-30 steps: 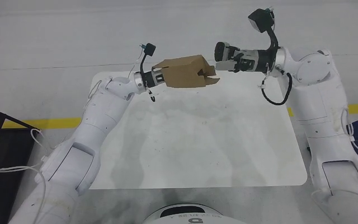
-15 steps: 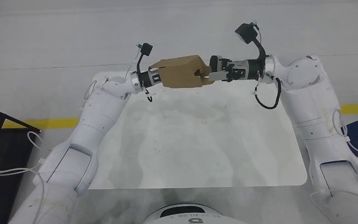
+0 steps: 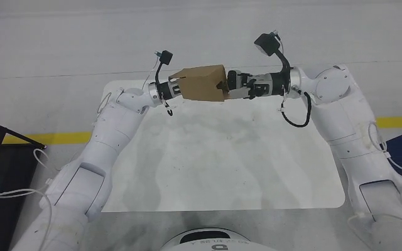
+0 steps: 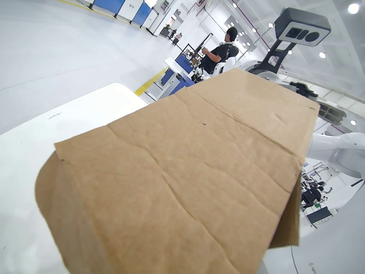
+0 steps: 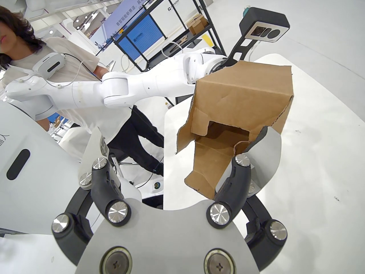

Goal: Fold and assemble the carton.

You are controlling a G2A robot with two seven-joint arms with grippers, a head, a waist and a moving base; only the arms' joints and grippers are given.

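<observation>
Carton (image 3: 200, 83) hangs over the desk's (image 3: 251, 163) 12 o'clock edge, loose-flapped open end facing 3 o'clock. Left gripper (image 3: 173, 89) is clamped on its 9 o'clock end. Right gripper (image 3: 231, 85) sits spread wide at the flaps.

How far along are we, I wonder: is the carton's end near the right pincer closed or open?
Open: the carton has untucked flaps and a visible gap into its inside.

bright, even light from round ceiling lamps (image 4: 353, 8); the white table (image 3: 251, 163) glares pale, the inner flap of the carton (image 4: 182, 172) sits shaded, and wrist views bend lines near their edges.
</observation>
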